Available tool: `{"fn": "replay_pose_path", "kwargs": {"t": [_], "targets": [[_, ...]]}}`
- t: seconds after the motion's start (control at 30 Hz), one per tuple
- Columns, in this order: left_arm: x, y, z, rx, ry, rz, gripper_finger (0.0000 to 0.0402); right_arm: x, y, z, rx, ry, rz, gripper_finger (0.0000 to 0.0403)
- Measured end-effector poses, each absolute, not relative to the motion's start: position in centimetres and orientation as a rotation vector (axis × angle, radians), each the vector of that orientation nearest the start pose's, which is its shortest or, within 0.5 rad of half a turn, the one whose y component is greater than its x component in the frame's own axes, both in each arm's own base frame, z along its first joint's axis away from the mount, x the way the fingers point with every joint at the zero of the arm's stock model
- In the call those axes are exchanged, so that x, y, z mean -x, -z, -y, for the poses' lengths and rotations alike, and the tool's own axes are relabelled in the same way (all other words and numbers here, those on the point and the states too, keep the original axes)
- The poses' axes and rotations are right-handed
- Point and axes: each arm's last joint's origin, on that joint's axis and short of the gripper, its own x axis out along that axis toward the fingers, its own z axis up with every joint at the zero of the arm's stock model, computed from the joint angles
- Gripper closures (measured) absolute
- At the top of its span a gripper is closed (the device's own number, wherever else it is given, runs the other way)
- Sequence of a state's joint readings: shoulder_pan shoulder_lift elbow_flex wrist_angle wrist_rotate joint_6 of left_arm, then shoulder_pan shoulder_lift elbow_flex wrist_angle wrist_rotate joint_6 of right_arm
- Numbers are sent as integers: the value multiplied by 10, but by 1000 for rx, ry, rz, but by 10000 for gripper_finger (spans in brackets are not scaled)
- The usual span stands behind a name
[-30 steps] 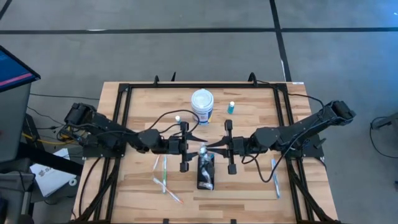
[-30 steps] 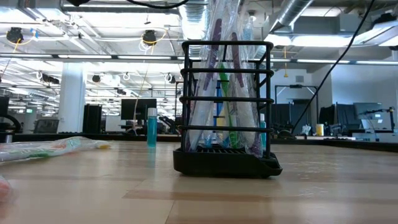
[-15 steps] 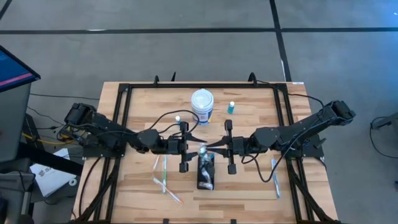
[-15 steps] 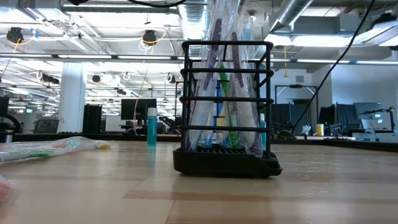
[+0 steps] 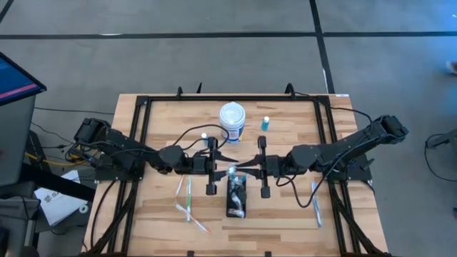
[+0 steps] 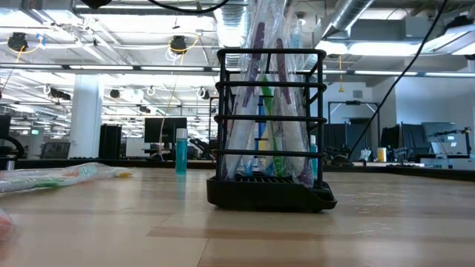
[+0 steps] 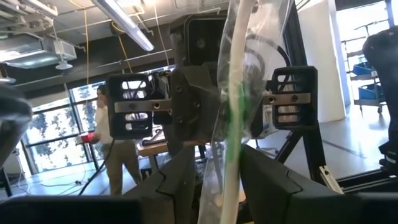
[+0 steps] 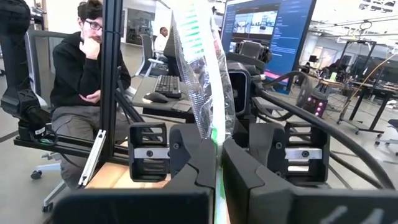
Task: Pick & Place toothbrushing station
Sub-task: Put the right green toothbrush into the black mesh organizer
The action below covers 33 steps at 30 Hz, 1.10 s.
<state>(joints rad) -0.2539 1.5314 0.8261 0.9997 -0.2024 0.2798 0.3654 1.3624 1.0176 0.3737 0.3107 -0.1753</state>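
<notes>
The toothbrushing station, a black slotted holder (image 5: 235, 198) (image 6: 269, 148), stands on the table's middle with several wrapped toothbrushes upright in it. Above its far end a toothbrush in clear wrap (image 5: 233, 171) (image 8: 202, 68) stands upright between my two grippers. My right gripper (image 8: 217, 163) (image 5: 251, 168) is shut on it from the table's right. My left gripper (image 7: 219, 177) (image 5: 220, 168) comes from the left, its fingers a little apart, one on each side of the same wrapped toothbrush (image 7: 233, 106). My right gripper pinches the wrapped toothbrush's handle (image 8: 217, 142) between its two fingers, coming level from the table's right and lying across it. The toothbrush stands upright and rises above the fingers; its lower end is hidden. My left gripper's fingers (image 7: 261, 177) flank the wrap; whether they touch it I cannot tell.
A white tub (image 5: 232, 121) and a small teal bottle (image 5: 265, 123) (image 6: 181, 152) stand behind the holder. Wrapped toothbrushes lie on the table at the near left (image 5: 187, 200) (image 6: 67, 176) and near right (image 5: 315, 198). A black frame (image 5: 143, 107) borders the table.
</notes>
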Motion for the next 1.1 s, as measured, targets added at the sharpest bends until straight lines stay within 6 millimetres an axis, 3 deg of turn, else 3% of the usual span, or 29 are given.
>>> {"fn": "replay_pose_path", "kwargs": {"t": [0.23, 0.53, 0.73, 1.1], "targets": [[-326, -278, 79, -214, 12, 282, 313, -295, -338, -101, 164, -65, 31, 401], [-325, -279, 79, -214, 14, 281, 387, -295, -336, -101, 157, -67, 11, 401], [-325, -278, 79, -178, 20, 261, 381, -295, -335, -101, 160, -69, -5, 391], [-322, -277, 89, -163, 32, 252, 387, -295, -330, -102, 174, -76, -47, 314]]}}
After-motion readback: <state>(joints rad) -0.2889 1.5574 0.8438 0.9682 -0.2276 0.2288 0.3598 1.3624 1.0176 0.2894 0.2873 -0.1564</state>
